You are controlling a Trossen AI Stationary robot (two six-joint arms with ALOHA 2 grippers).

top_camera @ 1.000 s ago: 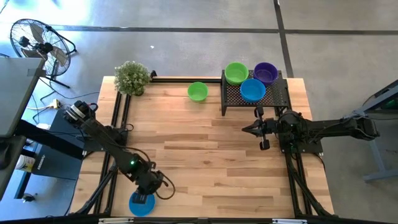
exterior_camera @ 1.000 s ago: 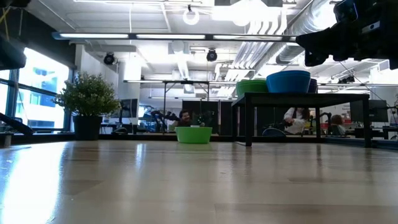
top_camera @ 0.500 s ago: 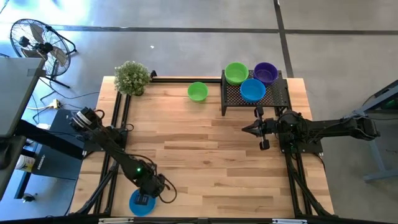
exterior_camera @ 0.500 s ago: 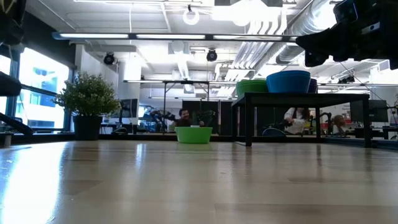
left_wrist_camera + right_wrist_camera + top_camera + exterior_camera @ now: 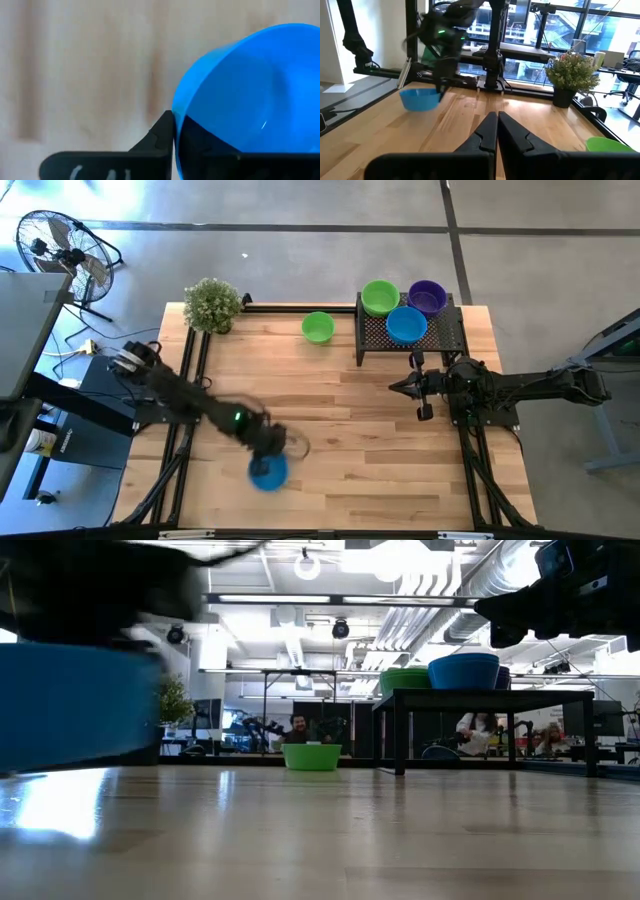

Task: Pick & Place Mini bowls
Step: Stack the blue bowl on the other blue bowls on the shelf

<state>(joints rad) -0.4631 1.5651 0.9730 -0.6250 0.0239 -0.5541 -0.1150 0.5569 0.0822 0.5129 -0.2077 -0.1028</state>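
My left gripper (image 5: 271, 457) is shut on a bright blue mini bowl (image 5: 267, 473) above the table's near left part; the bowl fills the right part of the left wrist view (image 5: 250, 95) and shows large at the left of the low view (image 5: 70, 705). A green bowl (image 5: 317, 327) rests on the table at the far side. A green bowl (image 5: 379, 297), a purple bowl (image 5: 427, 296) and a blue bowl (image 5: 406, 324) rest on the black mesh rack (image 5: 445, 338). My right gripper (image 5: 396, 387) is shut and empty in front of the rack. My left gripper pinches the blue bowl's rim (image 5: 176, 120) with one finger (image 5: 162, 132) outside the wall and the other inside the hollow. The fingers come from above, pointing down. The bowl hangs below them, open side up and about level (image 5: 420, 98), lifted clear of the table.
A small leafy potted plant (image 5: 212, 304) stands at the far left corner. The black rack stands at the far right. Black frame rails run along the table's left and right sides. Bare wood (image 5: 340, 440) lies between the two arms.
My left gripper has gone from the table's near edge toward the right and the far edge, and is now shut on the blue bowl. The bowl has come off the near-left edge of the table and now hangs clear above the wood.
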